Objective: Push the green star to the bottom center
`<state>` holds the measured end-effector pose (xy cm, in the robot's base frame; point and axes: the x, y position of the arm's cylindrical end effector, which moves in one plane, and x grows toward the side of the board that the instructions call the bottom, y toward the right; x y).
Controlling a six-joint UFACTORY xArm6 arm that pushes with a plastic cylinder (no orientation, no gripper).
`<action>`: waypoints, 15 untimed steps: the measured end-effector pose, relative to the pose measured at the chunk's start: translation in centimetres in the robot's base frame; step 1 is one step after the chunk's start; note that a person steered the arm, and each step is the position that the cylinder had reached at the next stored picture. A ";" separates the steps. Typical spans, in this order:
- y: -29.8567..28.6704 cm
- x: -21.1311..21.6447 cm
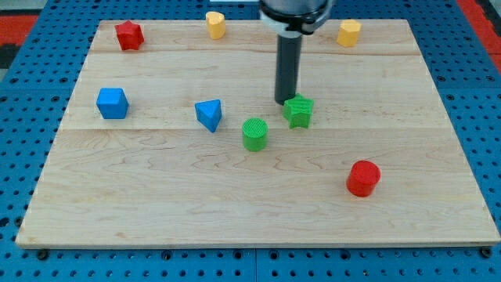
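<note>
The green star (299, 111) lies on the wooden board (156, 204), right of the middle. My tip (284, 102) stands just at the star's upper left edge, touching or nearly touching it. A green cylinder (254, 134) sits close by, to the star's lower left.
A blue triangle (209, 114) lies left of the green cylinder and a blue cube (112, 103) at the left. A red star (129, 35) is at the top left. Two yellow blocks (215, 24) (349, 33) sit along the top. A red cylinder (363, 178) is at the lower right.
</note>
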<state>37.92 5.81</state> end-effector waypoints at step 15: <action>-13.6 23.9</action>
<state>61.87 -7.83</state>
